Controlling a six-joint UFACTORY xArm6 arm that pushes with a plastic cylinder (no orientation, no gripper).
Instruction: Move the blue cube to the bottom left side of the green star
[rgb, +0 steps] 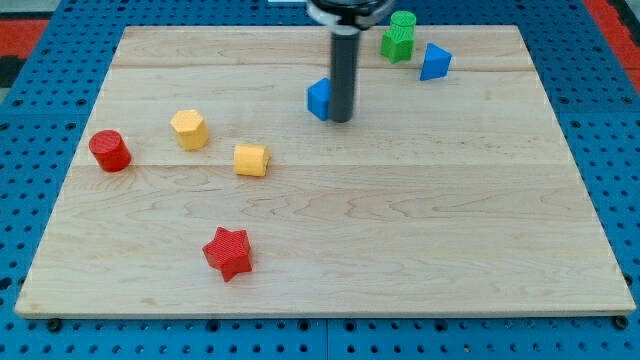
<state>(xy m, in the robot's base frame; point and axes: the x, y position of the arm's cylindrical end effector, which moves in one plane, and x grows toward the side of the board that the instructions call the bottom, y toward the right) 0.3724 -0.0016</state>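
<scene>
My tip (342, 120) is resting on the counter (400, 230), pressing right up against the right side of the blue cube (319, 99), which is sitting far on the board, a little left of centre. There is no pincer on this arm, only the dark rod, so nothing is being gripped. The green star (399, 36) is standing at the far edge, up and to the right of the cube, with a second blue block (434, 62) just beside it on its right. Over on the left I am seeing a red cylinder (109, 151), a yellow hexagon (189, 129) and a yellow heart (250, 159). A red star (228, 252) is lying nearer me, well apart from the rest.
</scene>
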